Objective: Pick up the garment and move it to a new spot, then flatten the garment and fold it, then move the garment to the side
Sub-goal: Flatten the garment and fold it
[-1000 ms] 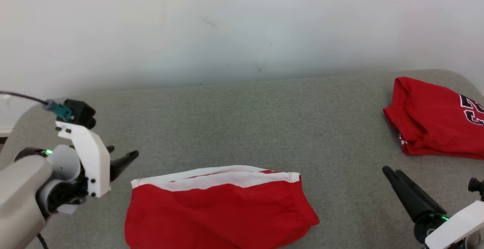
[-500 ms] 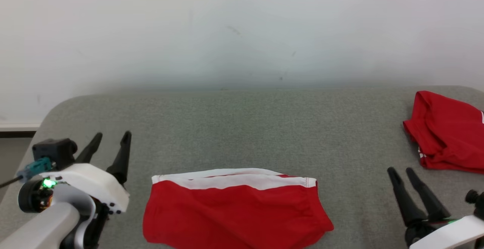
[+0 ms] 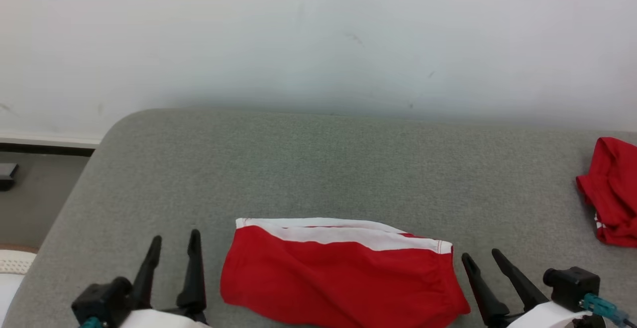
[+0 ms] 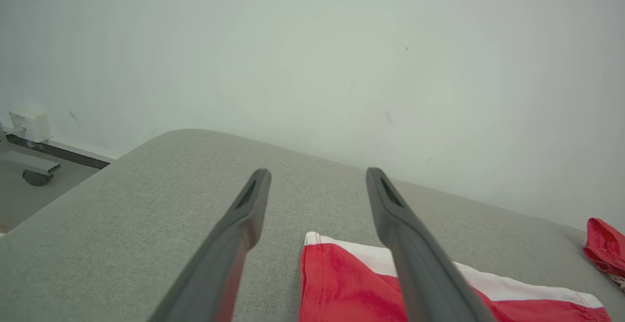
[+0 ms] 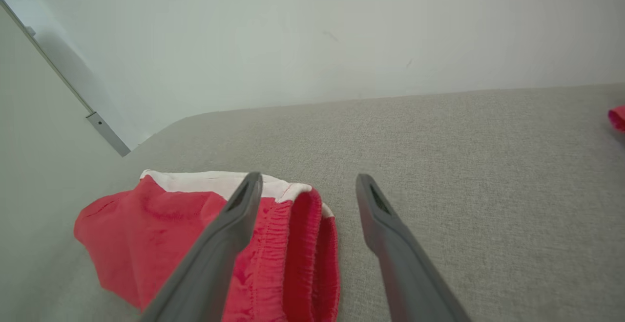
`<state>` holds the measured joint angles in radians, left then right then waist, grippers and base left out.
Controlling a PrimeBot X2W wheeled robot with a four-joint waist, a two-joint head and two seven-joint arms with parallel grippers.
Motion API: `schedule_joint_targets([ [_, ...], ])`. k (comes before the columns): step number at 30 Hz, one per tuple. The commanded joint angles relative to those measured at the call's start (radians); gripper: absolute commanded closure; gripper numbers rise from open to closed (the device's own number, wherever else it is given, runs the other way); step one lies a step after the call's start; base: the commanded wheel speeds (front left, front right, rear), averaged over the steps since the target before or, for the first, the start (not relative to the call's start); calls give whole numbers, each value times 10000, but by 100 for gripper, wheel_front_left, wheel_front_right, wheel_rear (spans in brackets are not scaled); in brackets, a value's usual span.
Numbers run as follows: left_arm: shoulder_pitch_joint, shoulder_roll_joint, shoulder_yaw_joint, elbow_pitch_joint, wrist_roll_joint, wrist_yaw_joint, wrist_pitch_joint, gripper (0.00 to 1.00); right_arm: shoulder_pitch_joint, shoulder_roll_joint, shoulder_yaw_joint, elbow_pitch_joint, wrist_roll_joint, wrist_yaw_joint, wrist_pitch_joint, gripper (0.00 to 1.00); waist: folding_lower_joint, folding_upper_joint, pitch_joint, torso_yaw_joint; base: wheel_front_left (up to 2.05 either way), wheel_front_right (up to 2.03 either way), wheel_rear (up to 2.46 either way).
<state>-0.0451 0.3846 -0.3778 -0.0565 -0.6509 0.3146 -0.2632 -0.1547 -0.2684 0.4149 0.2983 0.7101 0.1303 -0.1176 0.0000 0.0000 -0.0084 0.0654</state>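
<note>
My left gripper and right gripper: fingers spread wide, nothing held, flanking the garment at bottom centre of the head view. It's red with a white band along the top edge, lying on the grey bench. Right wrist view shows its gathered edge. Head view shows another red garment at far right.

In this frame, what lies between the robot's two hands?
The red garment with its white band lies on the grey surface between the left hand and the right hand, both open. The head view shows this.
</note>
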Motion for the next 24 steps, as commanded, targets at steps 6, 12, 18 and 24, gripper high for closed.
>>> schedule_joint_targets([
  [6, 545, -1273, 589, 389, 853, -1011, -8, 0, 449, 746, -867, 185, -1456, 5, 1160, 0, 0, 0, -4, 426, 0, 0, 0],
  [12, 471, -2007, 979, 969, 1392, -1896, -7, 0, 652, 1295, -1674, 475, -2390, 5, 2105, 0, 0, 0, 23, 696, 0, 0, 0],
  [18, 405, -2435, 1276, 1469, 1802, -2472, -5, 0, 481, 1559, -2278, 890, -2514, 5, 2689, 0, 0, 0, 114, 890, 0, 0, 0],
  [24, 284, -2668, 1496, 1820, 1987, -2836, -6, 0, -28, 1583, -2612, 1674, -2276, 5, 3301, 0, 0, 0, 261, 957, 0, 0, 0],
])
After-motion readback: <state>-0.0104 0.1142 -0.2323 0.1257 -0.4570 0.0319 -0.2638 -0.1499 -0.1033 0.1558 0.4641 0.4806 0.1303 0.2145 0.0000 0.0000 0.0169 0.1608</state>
